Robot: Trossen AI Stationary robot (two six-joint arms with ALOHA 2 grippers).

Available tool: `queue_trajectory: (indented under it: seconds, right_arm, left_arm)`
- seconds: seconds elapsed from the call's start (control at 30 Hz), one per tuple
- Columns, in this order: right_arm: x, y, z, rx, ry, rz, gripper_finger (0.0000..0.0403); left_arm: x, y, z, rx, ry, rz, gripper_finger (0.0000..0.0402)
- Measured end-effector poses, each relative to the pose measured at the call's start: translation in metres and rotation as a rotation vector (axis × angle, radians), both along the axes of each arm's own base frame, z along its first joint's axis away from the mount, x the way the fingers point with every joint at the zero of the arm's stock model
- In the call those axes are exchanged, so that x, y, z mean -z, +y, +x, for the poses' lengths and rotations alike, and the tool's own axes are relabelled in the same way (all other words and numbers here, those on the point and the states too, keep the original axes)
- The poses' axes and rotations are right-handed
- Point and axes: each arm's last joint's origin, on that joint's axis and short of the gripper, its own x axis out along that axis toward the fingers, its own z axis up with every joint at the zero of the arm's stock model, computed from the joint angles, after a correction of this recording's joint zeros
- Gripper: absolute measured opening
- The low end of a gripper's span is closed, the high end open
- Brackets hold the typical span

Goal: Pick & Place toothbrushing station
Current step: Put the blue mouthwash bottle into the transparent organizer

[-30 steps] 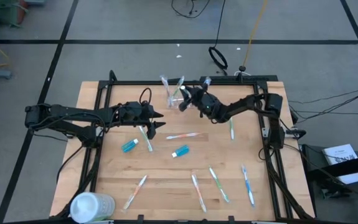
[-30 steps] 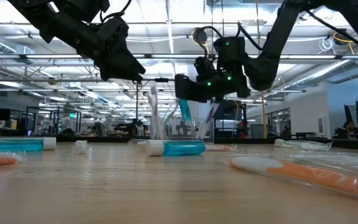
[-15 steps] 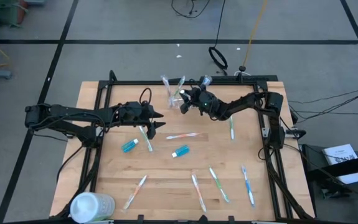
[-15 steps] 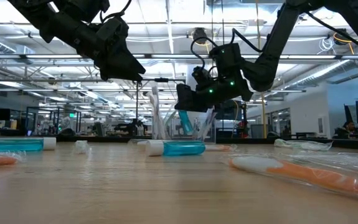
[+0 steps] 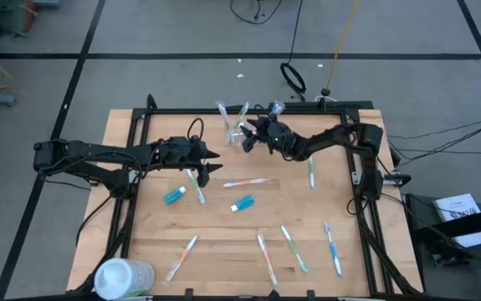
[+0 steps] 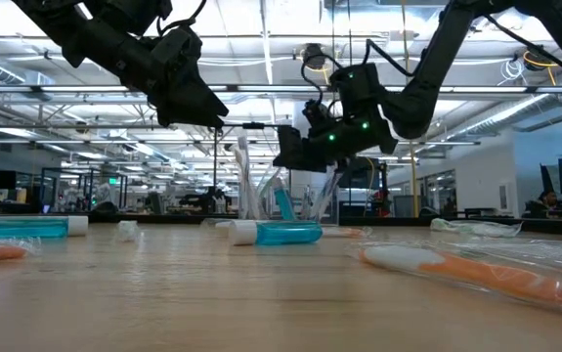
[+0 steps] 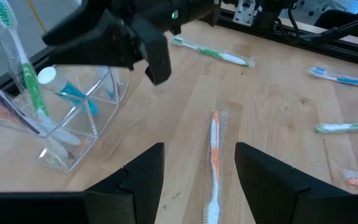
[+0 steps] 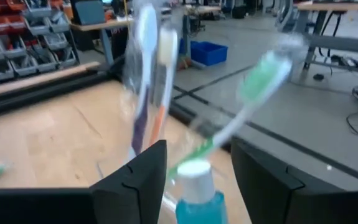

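The clear plastic cup (image 5: 237,135) stands at the table's far middle and also shows in the left wrist view (image 7: 73,124). Several toothbrushes (image 5: 223,113) stand in it. A blue toothpaste tube (image 7: 73,93) with a white cap leans inside it, cap up (image 8: 194,177). My right gripper (image 5: 253,136) hovers open just above the cup's right side, its fingers either side of the tube's cap without touching. My left gripper (image 5: 213,161) is open and empty, above the table to the cup's near left, near an orange toothbrush (image 7: 214,162).
Two blue toothpaste tubes (image 5: 174,196) (image 5: 242,203) and several wrapped toothbrushes (image 5: 247,181) (image 5: 311,173) (image 5: 294,247) lie on the wooden table. A whitish round container (image 5: 123,278) stands at the near left corner. A black frame (image 5: 340,109) runs along the far edge.
The blue toothpaste tube has gone down from under my right gripper into the cup and now leans there, apart from the fingers. My right gripper has stayed over the cup and tipped a little.
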Motion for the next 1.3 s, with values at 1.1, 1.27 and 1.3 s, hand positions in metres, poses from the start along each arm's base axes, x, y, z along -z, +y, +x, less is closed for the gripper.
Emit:
queue_trajectory:
  seconds: [1.1,1.27,1.3]
  right_arm:
    - [-0.013,0.193,0.006,-1.023,0.418,0.087,0.0169]
    - [-0.028,0.192,0.036,-1.029,0.488,0.065,0.0169]
    - [-0.025,0.191,0.042,-1.028,0.526,0.077,0.0169]
  left_arm:
    - [0.001,0.0,-0.001,-0.001,0.015,-0.004,0.0202]
    - [0.001,0.0,-0.001,-0.006,0.014,-0.014,0.0202]
    - [0.001,0.0,-0.001,-0.006,0.014,-0.014,0.0202]
